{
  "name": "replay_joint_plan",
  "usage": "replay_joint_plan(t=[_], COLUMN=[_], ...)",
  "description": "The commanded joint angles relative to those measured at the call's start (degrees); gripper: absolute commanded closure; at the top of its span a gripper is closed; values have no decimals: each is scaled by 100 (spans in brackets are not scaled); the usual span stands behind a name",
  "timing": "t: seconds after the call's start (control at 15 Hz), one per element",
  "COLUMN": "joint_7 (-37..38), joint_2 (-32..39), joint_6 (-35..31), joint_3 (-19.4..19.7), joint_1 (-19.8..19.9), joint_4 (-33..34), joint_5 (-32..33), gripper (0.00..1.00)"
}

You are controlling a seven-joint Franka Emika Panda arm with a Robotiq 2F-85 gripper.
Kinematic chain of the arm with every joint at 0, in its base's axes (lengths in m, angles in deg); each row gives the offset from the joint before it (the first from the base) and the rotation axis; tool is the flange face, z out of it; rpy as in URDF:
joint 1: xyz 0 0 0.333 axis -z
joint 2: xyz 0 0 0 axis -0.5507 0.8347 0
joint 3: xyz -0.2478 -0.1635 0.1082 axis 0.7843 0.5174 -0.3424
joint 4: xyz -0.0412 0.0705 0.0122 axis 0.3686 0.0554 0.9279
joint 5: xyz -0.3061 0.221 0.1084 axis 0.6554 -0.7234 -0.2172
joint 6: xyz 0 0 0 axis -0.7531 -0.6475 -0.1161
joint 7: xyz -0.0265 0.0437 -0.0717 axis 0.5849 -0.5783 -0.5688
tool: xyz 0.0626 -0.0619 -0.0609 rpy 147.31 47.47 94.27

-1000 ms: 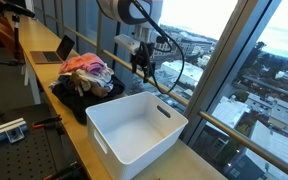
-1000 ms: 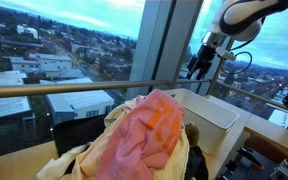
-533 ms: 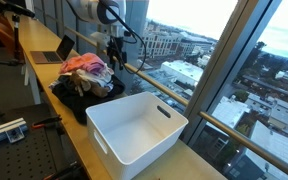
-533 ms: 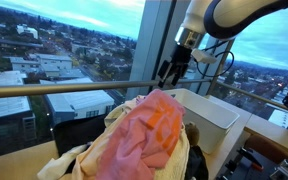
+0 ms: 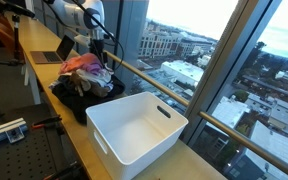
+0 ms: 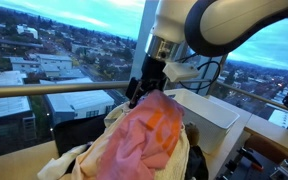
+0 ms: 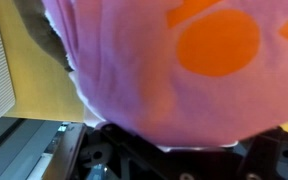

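Tool (image 6: pixel 136 91) moved over the clothes pile (image 6: pixel 149 135), jaws fully open, holding nothing

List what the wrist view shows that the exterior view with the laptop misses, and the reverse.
Wrist view only: close up, the pink cloth bears round orange patches. Exterior view only: the laptop, the white bin, the open gripper over the clothes pile, the city outside. Both: the pink cloth atop the pile and the wooden table.
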Motion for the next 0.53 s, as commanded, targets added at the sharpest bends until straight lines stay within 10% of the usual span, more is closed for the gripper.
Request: replay_joint_plan(t=[0.0,0.47], joint_7=[265,286], joint_2=[367,1130], joint_6=[-40,64], joint_3=[45,132], joint_1=[-218,-307], joint_4=[275,436], joint_5=[130,55], gripper=[0,0])
